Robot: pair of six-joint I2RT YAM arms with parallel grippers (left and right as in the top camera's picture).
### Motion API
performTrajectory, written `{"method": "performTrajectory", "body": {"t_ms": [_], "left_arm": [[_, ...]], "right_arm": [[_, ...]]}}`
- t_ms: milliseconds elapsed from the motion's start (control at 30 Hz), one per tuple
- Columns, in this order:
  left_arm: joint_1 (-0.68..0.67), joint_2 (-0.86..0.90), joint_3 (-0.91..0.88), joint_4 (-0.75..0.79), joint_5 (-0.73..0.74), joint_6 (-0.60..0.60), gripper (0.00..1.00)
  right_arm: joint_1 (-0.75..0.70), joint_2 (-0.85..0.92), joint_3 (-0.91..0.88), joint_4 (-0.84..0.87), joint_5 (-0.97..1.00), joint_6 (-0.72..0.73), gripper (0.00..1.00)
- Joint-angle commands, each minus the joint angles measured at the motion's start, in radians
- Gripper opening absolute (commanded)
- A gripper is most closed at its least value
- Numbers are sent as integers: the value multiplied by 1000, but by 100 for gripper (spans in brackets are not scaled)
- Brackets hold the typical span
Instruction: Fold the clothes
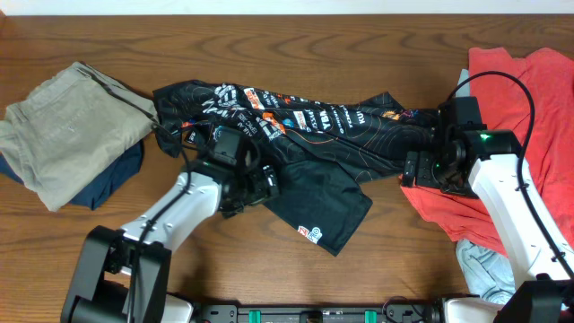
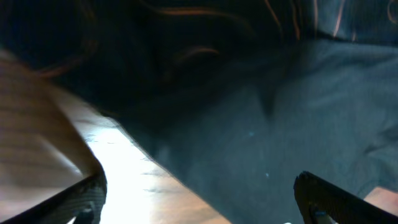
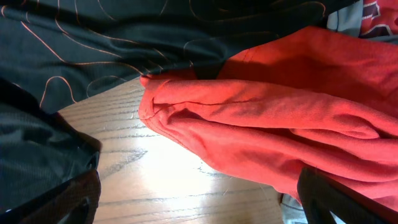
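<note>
The black jersey with thin orange contour lines and white lettering lies crumpled across the table's middle. My left gripper sits over its lower left part, open and empty. In the left wrist view the black cloth and bare wood show between the spread fingers. My right gripper is open and empty at the jersey's right end, by the red shirt. The right wrist view shows the red shirt's folded edge, the jersey and bare wood between the fingers. A light-blue shirt peeks out under the red one.
A folded khaki garment lies on a dark blue one at the far left. The wooden table shows at the front. A black cable runs over the red shirt.
</note>
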Motion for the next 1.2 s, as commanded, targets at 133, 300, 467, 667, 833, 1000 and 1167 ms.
{"method": "performTrajectory", "body": {"t_ms": [133,300,467,667,833,1000,1167], "left_arm": [[-75,77,-33,120,-16,-161,98],[-104,144,-33,168,8,-193,60],[-77,119,-26,163,26,-158,6],[102,-32,42,-122,25,63,6],[328,-235,70,-372,25,203,6],[490,-368,70,-460,13,271,6],[563,-389,70,-475,-7,307,6]], "right_arm": [[-11,-13,9,-5,1,12,99],[-11,-13,9,-4,-5,12,99],[-11,-13,9,3,1,11,99],[-13,-13,9,3,62,-10,99],[-27,-13,8,20,81,48,99],[-22,-12,-4,55,-153,-86,75],[-16,-5,-55,93,-210,-138,17]]}}
